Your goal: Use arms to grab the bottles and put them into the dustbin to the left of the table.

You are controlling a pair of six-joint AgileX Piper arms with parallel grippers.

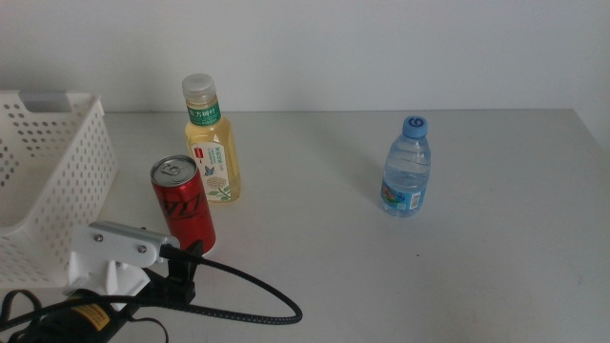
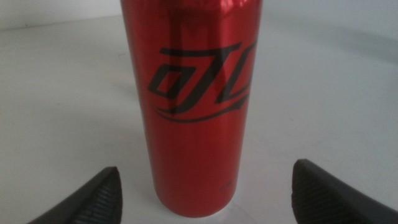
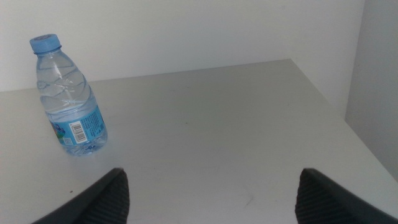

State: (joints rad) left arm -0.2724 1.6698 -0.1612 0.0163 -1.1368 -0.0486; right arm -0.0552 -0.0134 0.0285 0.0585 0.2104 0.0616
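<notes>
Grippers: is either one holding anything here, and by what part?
Nothing is held. The left gripper is open with the red can standing just ahead of its fingers, untouched. The right gripper is open, short of the water bottle.

Place: a plain robot test bench, more lab than home or shop.
Table: a wide, bare, light grey-white table (image 1: 457,257) takes up nearly the whole view.
Wall: a blank white wall (image 1: 381,48) rises right behind the table's far edge, with no shelves or decoration on it.
Rig: a black robot arm (image 1: 105,300) with a thick black cable (image 1: 257,291) lies over the table's near edge.
Props: the only other things are a perforated white dustbin (image 1: 57,191) on the table's left side and three drink containers set apart on the table.
</notes>
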